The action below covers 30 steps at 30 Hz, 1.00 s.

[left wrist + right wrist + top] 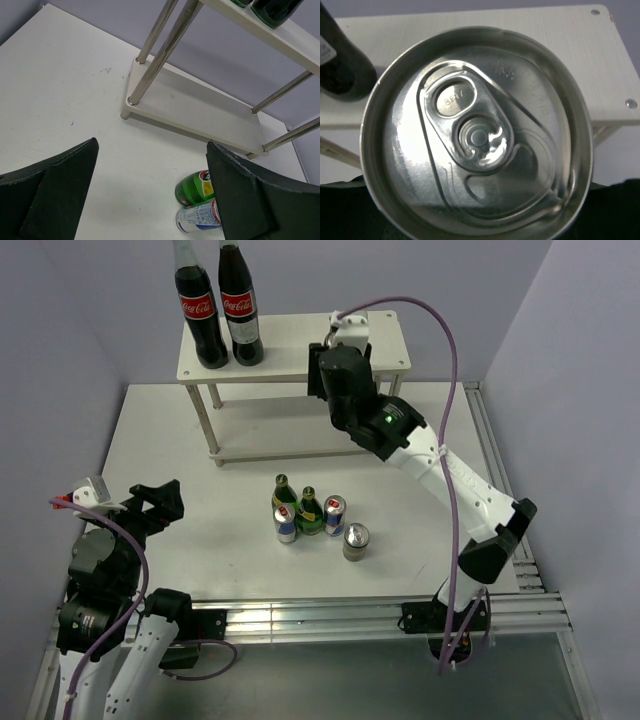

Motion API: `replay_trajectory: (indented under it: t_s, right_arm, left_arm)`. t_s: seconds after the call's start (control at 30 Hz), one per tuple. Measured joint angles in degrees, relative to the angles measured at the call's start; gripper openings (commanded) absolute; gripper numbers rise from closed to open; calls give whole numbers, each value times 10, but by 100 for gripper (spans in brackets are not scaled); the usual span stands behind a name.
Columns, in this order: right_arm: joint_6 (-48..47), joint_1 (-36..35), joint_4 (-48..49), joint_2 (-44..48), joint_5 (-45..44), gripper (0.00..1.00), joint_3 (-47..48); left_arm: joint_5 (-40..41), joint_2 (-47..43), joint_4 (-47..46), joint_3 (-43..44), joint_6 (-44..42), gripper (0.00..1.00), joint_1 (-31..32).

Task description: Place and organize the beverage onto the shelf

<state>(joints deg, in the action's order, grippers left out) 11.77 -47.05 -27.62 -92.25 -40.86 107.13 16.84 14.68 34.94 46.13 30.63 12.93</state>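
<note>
At twelve o'clock the right gripper (336, 380) clamps a can (477, 135) over the shelf (290, 348), seemingly mid-placement; next, lower it upright clear of the cola bottles (243, 310) and release; the left gripper (163, 499) hangs open.

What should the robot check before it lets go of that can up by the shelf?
1. Right gripper is holding the can: ok.
2. Can is above the top board of the shelf: ok.
3. Can bottom is resting on the board: cannot tell, hidden under the gripper.
4. Can is apart from the cola bottles: ok.
5. Left gripper is open and away from the shelf: ok.
</note>
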Motion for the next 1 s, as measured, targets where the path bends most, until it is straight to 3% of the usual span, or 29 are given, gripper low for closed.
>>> replay_trajectory:
  t_s: [0.17, 0.37, 1.0]
  right_arm:
    - [-20, 21, -22, -77, 8, 0, 126]
    - [-34, 39, -38, -130, 17, 0, 209]
    - [-48, 64, -38, -218, 66, 0, 276]
  left_arm:
    - [-1, -9, 0, 0, 0, 96, -4]
    - [-5, -11, -2, 0, 0, 96, -14]
    - [-27, -11, -12, -7, -2, 96, -62]
